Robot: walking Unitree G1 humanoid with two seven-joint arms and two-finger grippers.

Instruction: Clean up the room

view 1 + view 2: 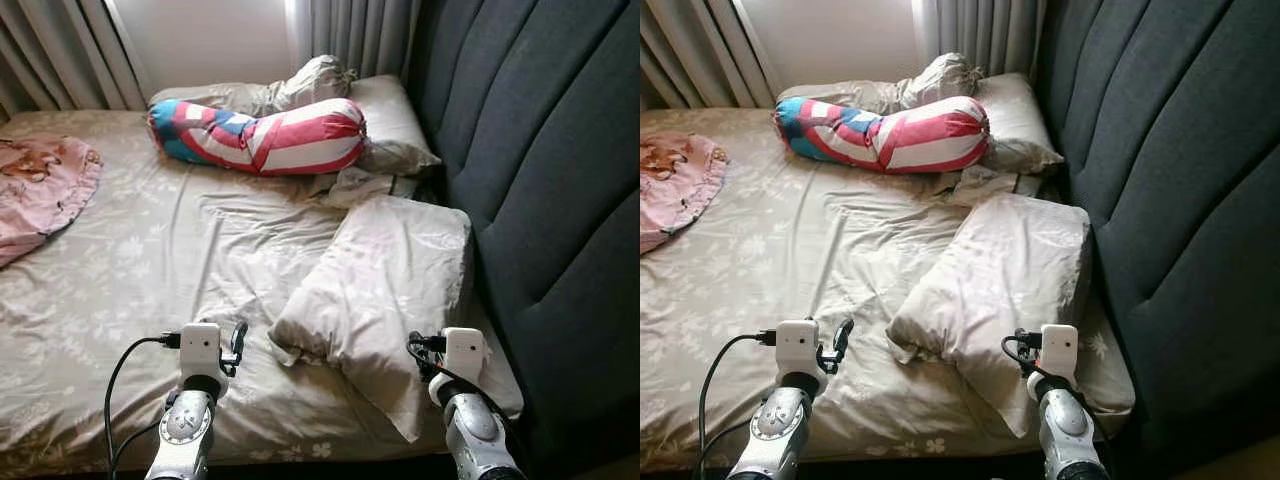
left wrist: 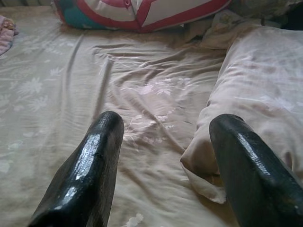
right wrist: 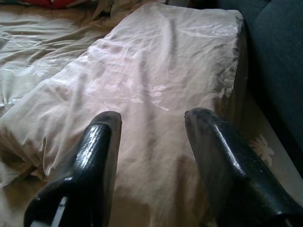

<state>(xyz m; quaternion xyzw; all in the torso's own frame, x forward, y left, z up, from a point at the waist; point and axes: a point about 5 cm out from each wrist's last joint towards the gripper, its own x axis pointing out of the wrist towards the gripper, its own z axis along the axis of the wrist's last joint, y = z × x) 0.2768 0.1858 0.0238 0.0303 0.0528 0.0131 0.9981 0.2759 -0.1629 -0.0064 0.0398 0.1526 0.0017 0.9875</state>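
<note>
Left eye view: I see an unmade bed with a wrinkled sheet. A beige pillow lies askew beside the dark headboard. A striped bolster lies beyond the pillow, a pink blanket well away from it. My left tool and right tool hover near the pillow, fingers apart, empty. Tidying looks barely begun.

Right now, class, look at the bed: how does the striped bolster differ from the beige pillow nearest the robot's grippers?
The striped bolster is a long roll in red, white and blue; the beige pillow is flat, rectangular and pale with a faint floral print. The bolster lies across the bed near the curtains; the pillow lies askew beside the dark headboard, closer to the robot. Both rest on the rumpled sheet.
</note>
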